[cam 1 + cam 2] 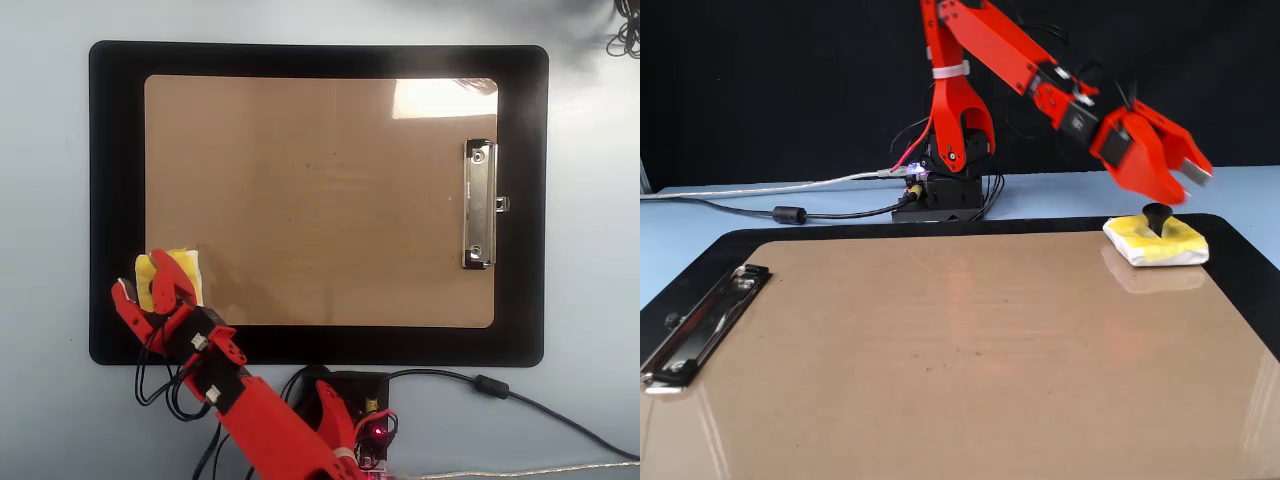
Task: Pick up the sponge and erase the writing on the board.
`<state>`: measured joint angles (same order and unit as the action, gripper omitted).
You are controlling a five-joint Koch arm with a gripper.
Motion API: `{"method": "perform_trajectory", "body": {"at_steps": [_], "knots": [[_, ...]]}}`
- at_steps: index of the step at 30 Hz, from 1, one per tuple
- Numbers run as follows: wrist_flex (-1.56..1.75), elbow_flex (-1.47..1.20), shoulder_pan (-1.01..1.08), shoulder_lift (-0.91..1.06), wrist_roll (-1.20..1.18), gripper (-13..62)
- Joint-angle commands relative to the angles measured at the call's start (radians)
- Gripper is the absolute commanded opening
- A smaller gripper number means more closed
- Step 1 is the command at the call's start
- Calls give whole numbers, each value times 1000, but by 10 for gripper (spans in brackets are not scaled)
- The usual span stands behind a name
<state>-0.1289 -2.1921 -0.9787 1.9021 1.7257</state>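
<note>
The red gripper (1181,188) hung spread and empty just above the small yellow sponge (1156,242) lying at the light-brown hardboard clipboard (960,380)'s corner; a good withdrawal, I judged, meant rising straight, clear of its black knob (1156,215).

- Overhead view: the gripper (137,286) covers part of the sponge (186,266); the sponge's knob is not visible there.
- Writing: too small and faint to identify on the board (320,200) in either view.
- Fixed view: the board's near edge and the black mat (1240,250) are cut off by the frame.
- Overhead view: the arm base is cut off at the bottom edge.
</note>
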Motion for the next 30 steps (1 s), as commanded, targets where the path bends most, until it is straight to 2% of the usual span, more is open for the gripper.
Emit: {"method": "perform_trajectory", "body": {"at_steps": [1,4,7,10,13,21,30], "knots": [[-344,101,43,198,28,333],[-853,221,227,339,20,334],[-1215,284,483,351,-15,334],[-1313,230,750,348,-114,335],[-1301,63,891,353,-192,335],[-1333,-218,997,449,-225,341],[-1394,-268,997,449,-222,342]]}}
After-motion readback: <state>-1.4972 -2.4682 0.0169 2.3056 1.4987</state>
